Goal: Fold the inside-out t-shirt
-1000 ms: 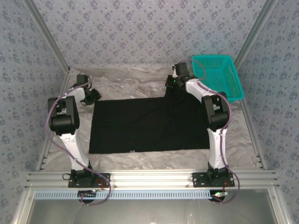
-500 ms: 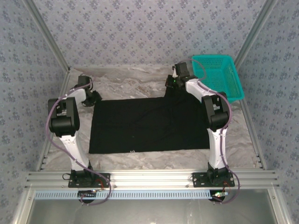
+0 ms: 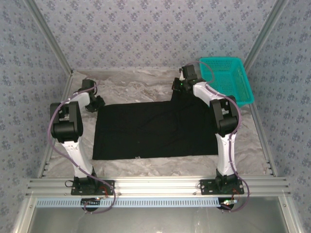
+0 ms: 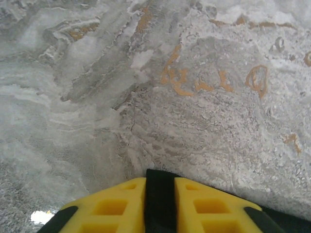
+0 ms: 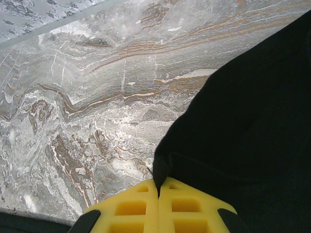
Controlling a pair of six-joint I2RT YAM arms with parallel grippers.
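Where the black t-shirt [image 3: 154, 130] lies: spread flat on the desk [image 3: 136, 82].
Fold: I'd lift both grip points level, then draw them toward the near hem.
Right jaws: clenched on its far edge, right of middle.
Left jaws: closing on black cloth at the far left corner, as I read it.

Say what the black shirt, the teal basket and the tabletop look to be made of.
The t-shirt: soft matt cloth, probably knit; it lies limp and flat with faint creases.
The basket: likely plastic; even teal colour, moulded mesh walls.
The tabletop: grey veined marble look, matt; it seems rumpled from above, so perhaps a printed sheet, not stone.
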